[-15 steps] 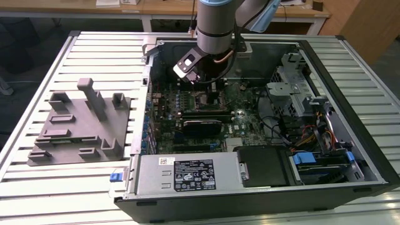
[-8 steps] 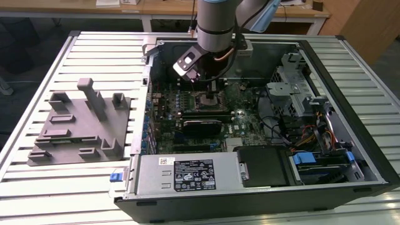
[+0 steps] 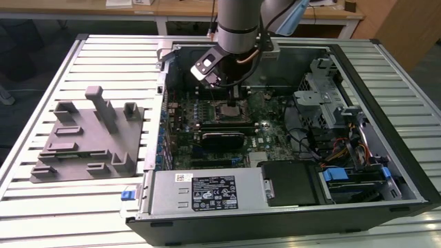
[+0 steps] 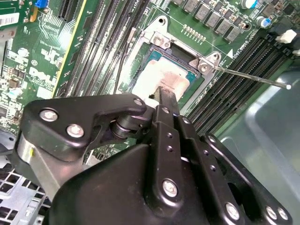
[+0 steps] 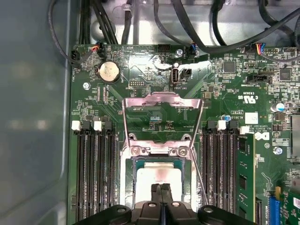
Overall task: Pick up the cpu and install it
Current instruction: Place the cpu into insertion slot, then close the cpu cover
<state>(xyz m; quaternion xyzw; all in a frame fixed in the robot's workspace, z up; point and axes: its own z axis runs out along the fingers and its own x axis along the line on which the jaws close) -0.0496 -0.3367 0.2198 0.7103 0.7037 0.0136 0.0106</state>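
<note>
- Exterior view: the gripper hangs inside the open computer case, over the middle of the board. The case also holds a power supply, a metal drive cage and loose cables.
- Second wrist view: the fingers are closed against each other, with nothing between them. Their tips meet the top of the cpu. The cpu lies inside the socket, with no clamp over it. The lever sticks out free beside the socket.
- First wrist view: the hinged plate is folded back, so the socket is open, with the cpu in it.
- We judge the main risk to be a skewed chip, because downward force from the tips would then bend the socket pins.
- A sideways drag could also shift the chip or catch the lever.
</note>
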